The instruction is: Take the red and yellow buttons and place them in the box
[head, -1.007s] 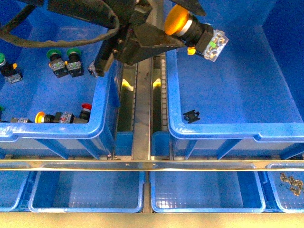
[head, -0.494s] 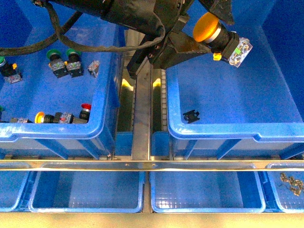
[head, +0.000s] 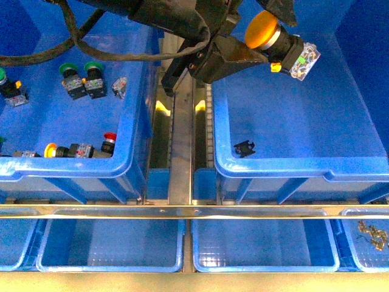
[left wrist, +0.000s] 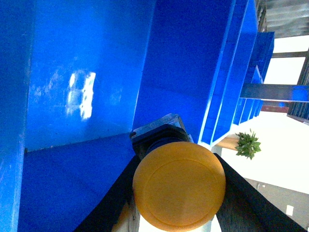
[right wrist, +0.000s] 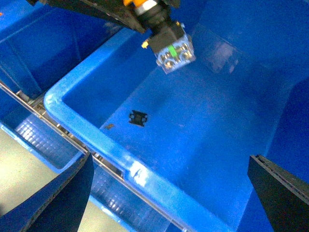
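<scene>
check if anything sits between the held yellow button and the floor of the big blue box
Nothing visible does. The yellow button, gripped by the left pincer, hangs over the box, whose floor beneath is bare. A small black piece lies aside, near the front wall.

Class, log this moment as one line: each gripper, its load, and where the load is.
left gripper: shut on yellow button | place: in air over box | right gripper: open, empty
</scene>
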### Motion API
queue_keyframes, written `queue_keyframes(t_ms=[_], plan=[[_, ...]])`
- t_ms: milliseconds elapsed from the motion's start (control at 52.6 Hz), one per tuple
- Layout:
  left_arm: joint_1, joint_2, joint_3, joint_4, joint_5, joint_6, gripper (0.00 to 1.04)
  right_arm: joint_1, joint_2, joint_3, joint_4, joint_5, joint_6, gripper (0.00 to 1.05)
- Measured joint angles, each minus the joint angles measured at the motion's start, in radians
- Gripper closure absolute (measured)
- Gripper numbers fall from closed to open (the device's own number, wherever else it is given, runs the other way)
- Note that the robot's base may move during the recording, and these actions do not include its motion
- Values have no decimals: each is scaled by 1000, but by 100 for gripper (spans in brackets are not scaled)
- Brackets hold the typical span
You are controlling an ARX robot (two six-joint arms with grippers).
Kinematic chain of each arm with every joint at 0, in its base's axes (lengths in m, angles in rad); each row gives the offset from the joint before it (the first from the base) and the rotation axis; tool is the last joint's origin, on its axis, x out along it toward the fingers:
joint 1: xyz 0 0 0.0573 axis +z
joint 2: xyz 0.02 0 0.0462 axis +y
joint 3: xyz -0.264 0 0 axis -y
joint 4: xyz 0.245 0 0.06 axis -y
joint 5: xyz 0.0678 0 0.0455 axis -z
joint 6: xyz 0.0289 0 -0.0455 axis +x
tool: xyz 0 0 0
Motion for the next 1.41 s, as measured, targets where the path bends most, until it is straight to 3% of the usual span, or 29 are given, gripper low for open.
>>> queue_keyframes(t_ms=[114, 323, 646, 1102, 1406], plan=[[0, 0, 0, 0, 1, 2, 71, 13, 198, 46, 182, 1, -35, 7], [0, 0, 0, -6, 1, 10, 71, 47, 441, 167, 356, 14, -92, 7], [-2, 8, 26, -15, 2, 16, 71, 95, 611, 241, 454, 44, -138, 7], [0, 25, 37, -23, -11, 16, 71, 87, 781, 323, 636, 102, -236, 7], [5, 29, 42, -29, -26, 16, 71, 71, 805, 342, 644, 98, -262, 7]])
